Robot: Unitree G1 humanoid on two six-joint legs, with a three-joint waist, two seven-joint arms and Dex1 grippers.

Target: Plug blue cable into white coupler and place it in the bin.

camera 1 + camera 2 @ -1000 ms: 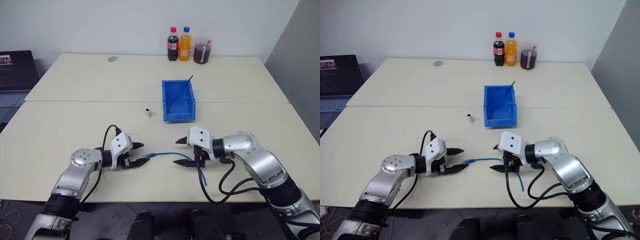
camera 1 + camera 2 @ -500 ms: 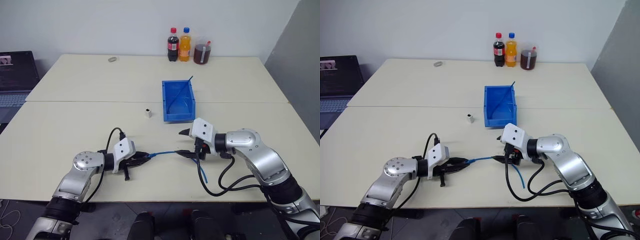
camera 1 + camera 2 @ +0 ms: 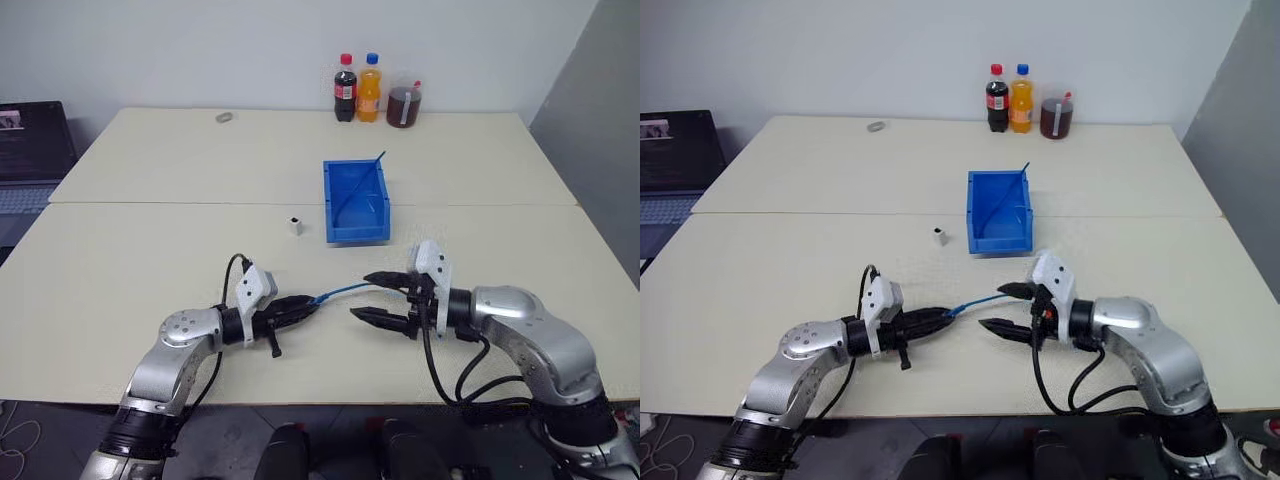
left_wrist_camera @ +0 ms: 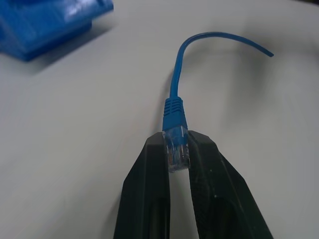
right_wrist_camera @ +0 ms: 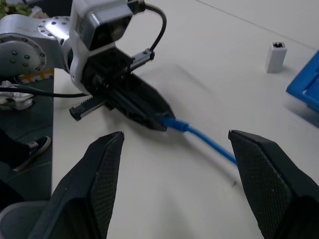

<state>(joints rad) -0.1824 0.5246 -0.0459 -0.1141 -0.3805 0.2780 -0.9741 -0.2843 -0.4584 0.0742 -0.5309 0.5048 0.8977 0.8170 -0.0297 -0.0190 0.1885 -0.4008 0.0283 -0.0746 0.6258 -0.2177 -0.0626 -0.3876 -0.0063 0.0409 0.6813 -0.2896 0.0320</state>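
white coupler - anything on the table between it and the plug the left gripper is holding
Nothing visible. The left gripper is shut on the blue cable at its plug, and bare table lies between it and the white coupler. The bin sits beside the coupler, off that path.

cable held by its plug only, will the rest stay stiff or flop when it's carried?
Likely floppy: past the left tool, the cable bends away in a loose curve. Probably light: it's thin and arcs clear of the table. The free end may swing.

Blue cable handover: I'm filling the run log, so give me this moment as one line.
left gripper: shut on blue cable plug | right gripper: open, empty | white coupler: on table, untouched | bin: another blue cable
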